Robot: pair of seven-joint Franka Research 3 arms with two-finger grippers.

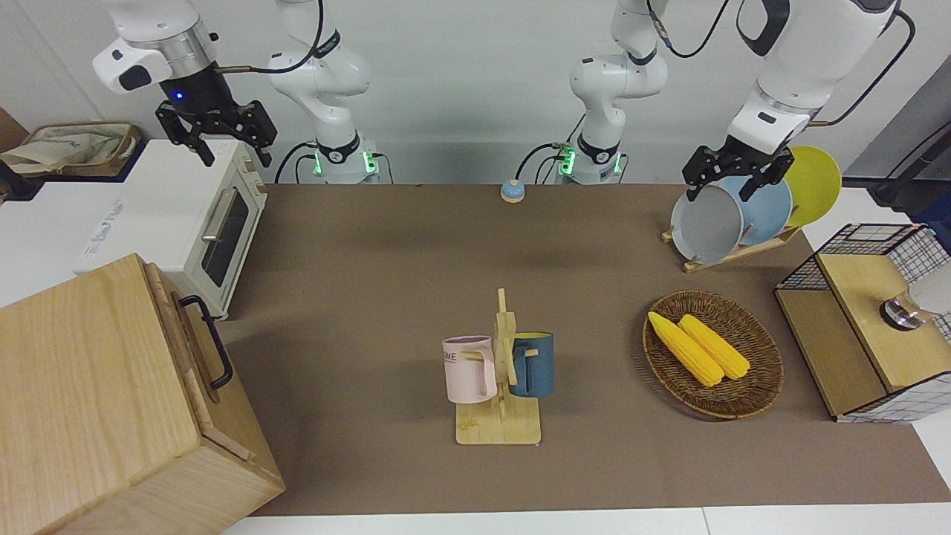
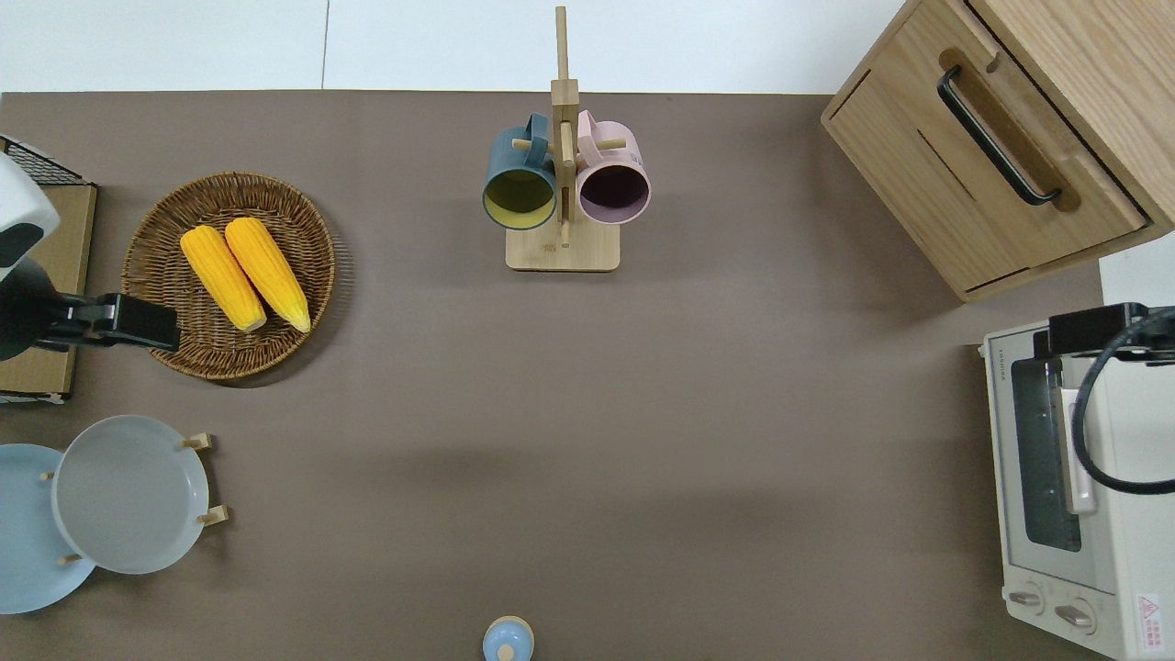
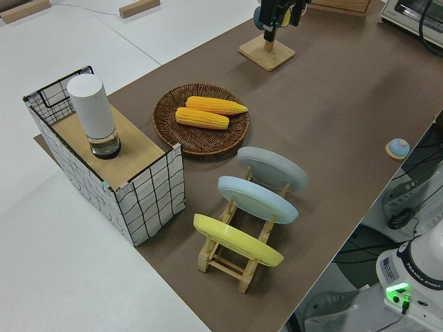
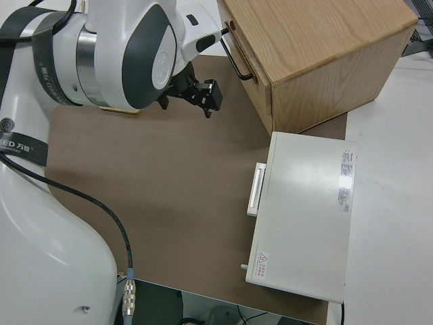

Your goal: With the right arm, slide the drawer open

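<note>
On the brown surface, the cabinet's light-wood drawer carries a black handle. Beside the cabinet, the toaster oven is white. The wooden mug rack holds one pink mug and one dark blue mug, yellow inside.

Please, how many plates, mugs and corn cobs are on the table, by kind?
Round plates standing in the wooden rack: 3 (grey, blue, yellow)
Ceramic mugs hanging on the wooden stand: 2 (pink, dark blue)
Yellow corn cobs in the wicker basket: 2 ()
Total: 7
</note>
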